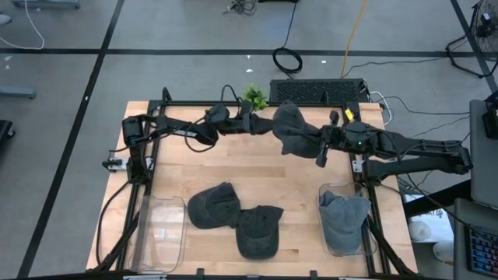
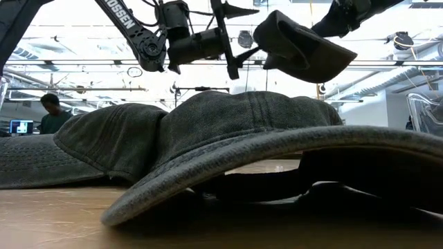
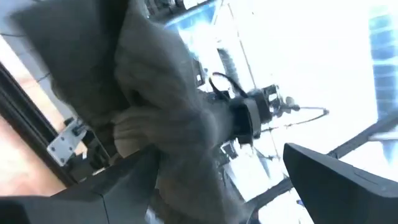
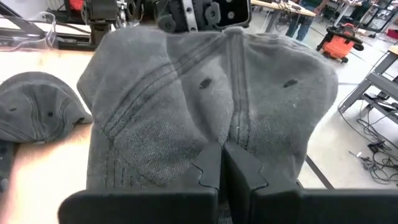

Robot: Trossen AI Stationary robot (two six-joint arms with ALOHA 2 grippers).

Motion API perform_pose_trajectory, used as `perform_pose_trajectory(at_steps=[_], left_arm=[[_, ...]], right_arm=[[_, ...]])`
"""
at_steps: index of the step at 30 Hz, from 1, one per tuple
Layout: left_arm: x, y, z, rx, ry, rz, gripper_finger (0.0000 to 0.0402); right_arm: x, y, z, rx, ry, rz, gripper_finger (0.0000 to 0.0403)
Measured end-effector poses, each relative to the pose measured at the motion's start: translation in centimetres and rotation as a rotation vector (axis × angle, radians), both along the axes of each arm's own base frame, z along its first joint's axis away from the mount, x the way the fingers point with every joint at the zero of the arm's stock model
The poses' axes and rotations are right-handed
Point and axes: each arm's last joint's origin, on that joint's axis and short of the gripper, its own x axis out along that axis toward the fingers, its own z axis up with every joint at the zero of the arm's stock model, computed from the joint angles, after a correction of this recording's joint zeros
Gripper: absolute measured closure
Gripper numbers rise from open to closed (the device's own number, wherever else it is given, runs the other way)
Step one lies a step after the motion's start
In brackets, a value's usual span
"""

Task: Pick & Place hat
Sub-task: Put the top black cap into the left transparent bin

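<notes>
Held aloft over the tabletop's [image 1: 272, 175] rear edge, hat [image 1: 292, 128] clamped in right gripper [image 1: 320, 148] fingers, left gripper [image 1: 257, 123] fingers apart alongside it, apparently for handover.

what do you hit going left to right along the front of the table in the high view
empty clear bin → gray cap → darker cap → clear bin with a cap inside
</notes>
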Motion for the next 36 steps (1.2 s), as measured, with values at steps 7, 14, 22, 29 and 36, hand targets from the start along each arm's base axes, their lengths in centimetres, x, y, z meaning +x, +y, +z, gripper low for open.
perform_pose_trajectory(at_steps=[7, 14, 22, 29, 36], left_arm=[[-0.3, 0.7, 0.2, -0.019, -0.024, 0.014, 0.0048], [0.4, -0.5, -0.7, -0.050, 0.069, 0.005, 0.0048], [2.2, -2.1, 2.2, 0.010, 0.027, -0.067, 0.0048], [3.2, -3.3, 6.9, 0.169, -0.073, -0.316, 0.0048], [3.9, -2.7, 5.6, 0.168, 0.118, -0.345, 0.0048]], right_arm=[[0.1, 0.0, -0.1, 0.001, 0.007, -0.001, 0.0403], [0.4, 0.0, -0.1, 0.002, -0.004, 0.002, 0.0403], [2.4, -0.2, -1.4, 0.011, 0.074, 0.004, 0.0403], [2.8, 0.0, -1.2, 0.006, 0.046, 0.019, 0.0403], [2.2, 0.9, -0.7, 0.001, 0.012, 0.057, 0.0403]])
